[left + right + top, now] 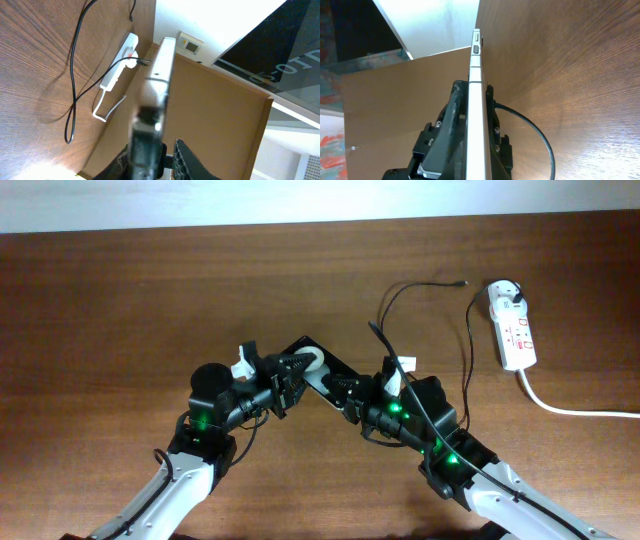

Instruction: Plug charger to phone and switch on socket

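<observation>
The phone [322, 370] is lifted at the table's middle, between both grippers. My right gripper [352, 392] is shut on its lower right end; in the right wrist view the silver edge of the phone [476, 75] runs up from the jaws [475, 150]. My left gripper [290, 376] is at its upper left end. In the left wrist view the blurred phone [157, 75] lies against one finger, with a gap to the other finger [150, 162]. The charger cable [470, 345] loops on the table, its plug tip [459, 281] lying free. Its white adapter [508, 292] sits in the socket [517, 335].
The socket's thick white cord [565, 408] runs off to the right edge. The left wrist view also shows the socket [120, 67] and the charger cable [75, 70]. A black cable [542, 137] curves beside the right gripper. A pale wall borders the table's far edge.
</observation>
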You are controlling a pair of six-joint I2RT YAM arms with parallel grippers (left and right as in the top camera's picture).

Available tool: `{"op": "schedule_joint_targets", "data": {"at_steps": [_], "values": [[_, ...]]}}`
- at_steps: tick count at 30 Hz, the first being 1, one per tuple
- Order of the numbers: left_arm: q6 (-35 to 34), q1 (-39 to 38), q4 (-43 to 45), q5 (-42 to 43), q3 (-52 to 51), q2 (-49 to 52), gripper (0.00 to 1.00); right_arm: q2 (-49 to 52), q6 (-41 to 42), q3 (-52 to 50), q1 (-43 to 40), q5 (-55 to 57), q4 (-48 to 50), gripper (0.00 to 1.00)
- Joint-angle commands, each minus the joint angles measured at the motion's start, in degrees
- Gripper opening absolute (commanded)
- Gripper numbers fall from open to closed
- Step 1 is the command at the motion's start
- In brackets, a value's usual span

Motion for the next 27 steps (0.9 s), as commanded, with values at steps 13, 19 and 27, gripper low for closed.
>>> {"op": "schedule_joint_targets", "data": {"at_steps": [13,19,27], "values": [[3.39,-0.11,0.11,-0.17,0.20,0.20,0.00,0.13,-0.83,0.96,0.37,0.46,-2.40,0.29],[28.44,4.02,-20.44,0.52,0.20,0.20,0.00,0.13,-37.90,0.96,0.20,9.46,-12.26,0.95],[37.66,5.09,-26.10,-0.74,0.20,0.20,0.00,1.25,-50.16,23.06,-11.02,24.30,-48.30,0.99]]}}
